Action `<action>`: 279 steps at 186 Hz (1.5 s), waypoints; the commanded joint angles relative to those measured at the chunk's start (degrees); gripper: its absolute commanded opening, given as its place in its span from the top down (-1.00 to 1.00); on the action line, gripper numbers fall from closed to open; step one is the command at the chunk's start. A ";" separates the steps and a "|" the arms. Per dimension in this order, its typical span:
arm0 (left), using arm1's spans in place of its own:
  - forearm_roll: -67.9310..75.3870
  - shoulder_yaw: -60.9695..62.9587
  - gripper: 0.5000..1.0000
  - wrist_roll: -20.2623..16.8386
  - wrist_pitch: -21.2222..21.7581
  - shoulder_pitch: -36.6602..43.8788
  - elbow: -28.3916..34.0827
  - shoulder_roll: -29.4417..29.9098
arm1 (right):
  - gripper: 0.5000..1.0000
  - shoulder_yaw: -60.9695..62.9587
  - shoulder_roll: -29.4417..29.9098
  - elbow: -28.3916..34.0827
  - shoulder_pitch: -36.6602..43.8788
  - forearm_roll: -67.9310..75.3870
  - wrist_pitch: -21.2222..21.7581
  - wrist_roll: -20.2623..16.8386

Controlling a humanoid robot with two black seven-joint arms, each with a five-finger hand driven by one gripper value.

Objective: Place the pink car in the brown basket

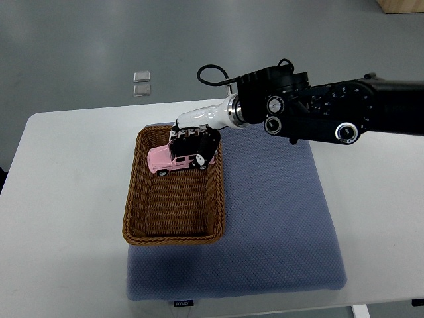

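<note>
Right arm (pixel 331 112) enters from the right edge, runs nearly level across the upper half of the frame, then bends down-left at the wrist. Forearm housing is black with round silver-ringed joint caps; a black cable loops off its top near the wrist. Wrist section (pixel 209 116) is white with a silver collar, angled down toward the lower left. Right robot hand (pixel 195 147) is black, palm down, fingers curled downward and closed round the car (pixel 171 160), knuckles on top, fingertips at its rear end. Left arm not visible.
</note>
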 commanded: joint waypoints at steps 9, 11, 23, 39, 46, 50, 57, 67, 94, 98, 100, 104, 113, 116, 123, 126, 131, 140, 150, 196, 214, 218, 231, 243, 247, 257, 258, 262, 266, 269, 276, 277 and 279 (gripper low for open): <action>0.00 0.00 -1.00 0.01 0.00 0.00 0.00 0.00 | 1.00 -0.01 5.89 -3.71 -3.08 0.36 -0.04 -0.02; 0.00 0.00 -1.00 0.01 0.00 0.00 0.00 0.00 | 1.00 -0.01 6.24 -3.97 -3.34 0.27 -0.04 -0.02; 0.00 0.00 -1.00 0.01 0.00 0.00 0.00 0.00 | 1.00 -0.10 7.74 -5.38 -4.49 -0.08 -0.04 -0.02; 0.00 0.00 -1.00 0.01 0.00 0.00 0.00 0.00 | 1.00 -0.10 8.53 -8.19 -6.69 -0.43 -0.22 -0.02; 0.00 0.00 -1.00 0.01 0.00 0.00 0.00 0.00 | 1.00 -0.10 8.53 -8.72 -7.30 -0.43 -0.48 -0.02; 0.00 0.00 -1.00 0.01 0.00 0.00 0.00 0.00 | 1.00 -0.10 8.53 -8.98 -7.48 -0.52 -0.57 -0.02; 0.00 0.00 -1.00 0.01 0.00 0.00 0.00 0.00 | 1.00 -0.19 8.53 -9.16 -7.83 -0.61 -0.83 -0.02; 0.00 0.00 -1.00 0.01 0.00 0.00 0.00 0.00 | 1.00 -0.19 8.53 -9.16 -8.35 -0.87 -1.10 -0.02; 0.00 0.00 -1.00 0.01 0.00 0.00 0.00 0.00 | 0.60 -0.28 8.53 -9.86 -8.97 -0.87 -1.71 -0.02; 0.00 0.00 -1.00 0.01 0.00 0.00 0.00 0.00 | 0.52 -0.28 8.53 -9.95 -8.97 -0.87 -1.71 -0.02; 0.00 0.00 -1.00 -0.08 0.00 0.00 0.00 0.00 | 0.46 -0.28 8.53 -9.95 -8.97 -0.87 -1.80 -0.02; 0.00 0.00 -1.00 0.01 0.00 0.00 0.00 0.00 | 0.35 -0.28 8.53 -9.95 -9.06 -0.87 -1.80 -0.02; 0.00 0.00 -1.00 0.01 0.00 0.00 0.00 0.00 | 0.16 -0.28 8.53 -9.95 -9.23 -0.87 -1.80 -0.02; 0.00 0.00 -1.00 0.01 0.00 0.00 0.00 0.00 | 0.14 -0.28 8.53 -9.95 -9.23 -0.87 -1.80 -0.02; 0.00 0.00 -1.00 0.01 0.00 0.00 0.00 0.00 | 0.12 -0.28 8.53 -9.95 -9.32 -0.87 -1.80 -0.02; 0.00 0.00 -1.00 0.01 0.00 0.00 0.00 0.00 | 0.12 -0.28 8.53 -9.95 -9.32 -0.87 -1.80 -0.02; 0.00 0.00 -1.00 0.01 0.00 0.00 0.00 0.00 | 0.12 -0.28 8.53 -9.95 -9.32 -0.87 -1.80 -0.02; 0.00 0.00 -1.00 0.01 0.00 0.00 0.00 0.00 | 0.12 -0.28 8.53 -9.95 -9.41 -0.87 -1.80 -0.02; 0.00 0.00 -1.00 0.01 0.00 0.00 0.00 0.00 | 0.08 -0.28 8.53 -9.95 -9.50 -0.87 -1.80 -0.02; 0.00 0.00 -1.00 0.01 0.00 0.00 0.00 0.00 | -0.45 -0.01 8.53 -9.95 -9.41 -0.52 -1.80 -0.02; 0.00 0.00 -1.00 0.01 0.00 0.00 0.00 0.00 | -0.52 0.08 8.53 -9.95 -9.06 -0.26 -1.80 -0.02; 0.00 0.00 -1.00 0.01 0.00 0.00 0.00 0.00 | -0.54 0.16 8.53 -9.95 -8.88 -0.08 -1.89 -0.02; 0.00 0.00 -1.00 0.01 0.00 0.00 0.00 0.00 | -0.58 0.87 8.53 -9.95 -8.36 0.27 -1.89 0.07; 0.00 0.00 -1.00 0.01 0.00 0.00 0.00 0.00 | -0.58 3.32 8.35 -9.95 -6.86 0.79 -1.80 0.07; 0.00 0.00 -1.00 0.01 0.00 0.00 0.00 0.00 | -0.58 4.38 7.65 -9.86 -6.69 1.14 -1.80 0.07; 0.00 0.00 -1.00 0.01 0.00 0.00 0.00 0.00 | -0.59 7.10 5.81 -9.95 -6.69 2.11 -1.80 0.07; 0.00 0.00 -1.00 0.01 0.00 0.00 0.00 0.00 | -0.59 7.11 5.80 -9.95 -6.69 2.11 -1.80 0.07; 0.00 0.00 -1.00 -0.08 0.00 0.00 0.00 0.00 | -0.59 8.16 5.10 -9.95 -6.77 2.47 -1.80 0.07; 0.00 0.00 -1.00 0.01 0.00 0.00 0.00 0.00 | -0.59 9.30 4.31 -9.95 -6.86 2.91 -1.80 0.07; 0.00 0.00 -1.00 0.01 0.00 0.00 0.00 0.00 | -0.59 10.62 3.44 -9.95 -7.04 3.43 -1.80 0.07; 0.00 0.00 -1.00 -0.08 0.00 0.00 0.00 0.00 | -0.59 12.82 2.03 -9.95 -7.39 4.22 -1.80 0.16; 0.00 0.00 -1.00 0.01 0.00 0.00 0.00 0.00 | -0.59 13.43 1.50 -9.95 -7.39 4.57 -1.80 0.07; 0.00 0.00 -1.00 0.01 0.00 0.00 0.00 0.00 | -0.59 14.22 0.98 -9.95 -7.48 4.84 -1.80 0.07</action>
